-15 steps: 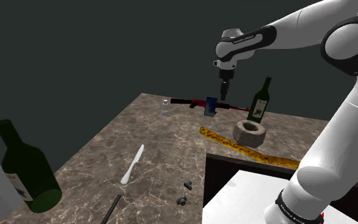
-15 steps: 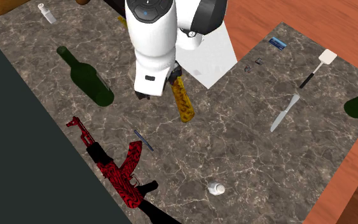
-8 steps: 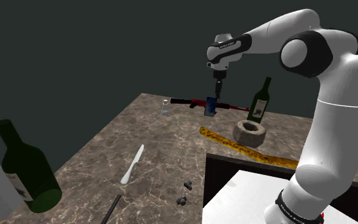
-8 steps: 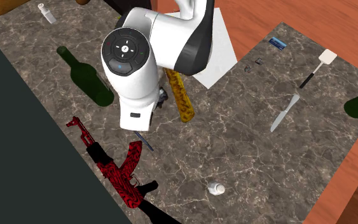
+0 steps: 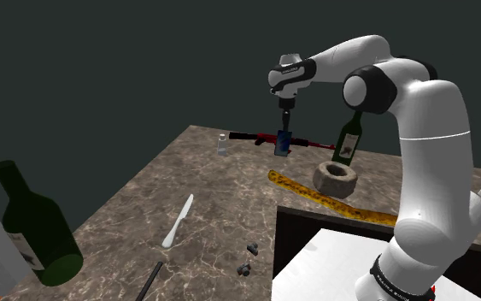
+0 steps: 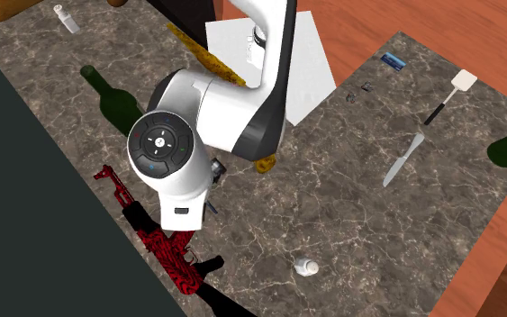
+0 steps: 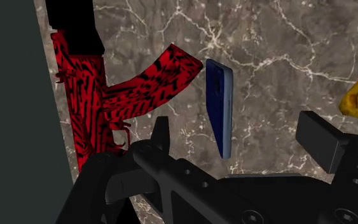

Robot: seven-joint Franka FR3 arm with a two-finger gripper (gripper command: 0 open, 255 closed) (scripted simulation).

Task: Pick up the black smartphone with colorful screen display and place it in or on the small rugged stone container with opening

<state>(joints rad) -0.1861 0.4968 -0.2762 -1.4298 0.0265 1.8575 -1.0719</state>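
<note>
The smartphone (image 5: 284, 143) stands on its edge on the marble counter, showing blue, right beside the magazine of a red and black toy rifle (image 5: 260, 137). My gripper (image 5: 285, 123) hangs just above it, pointing down. In the wrist view the phone (image 7: 220, 108) lies in the gap of the open gripper (image 7: 241, 137), and the fingers (image 7: 161, 135) stay apart from it. The rough grey stone container (image 5: 336, 177), with its opening facing up, sits on the counter towards the stand from the phone.
A green wine bottle (image 5: 348, 137) stands behind the container. A long yellow mottled object (image 5: 332, 201) lies in front of it. A small shaker (image 5: 223, 144), a white knife (image 5: 178, 221) and a large green bottle (image 5: 38, 227) occupy the counter (image 5: 213, 192). The counter's far edge runs just beyond the rifle.
The arm has swung out towards the counter's far edge, carrying the hand from near the stone container to directly above the phone. The phone and the other objects have stayed put.
</note>
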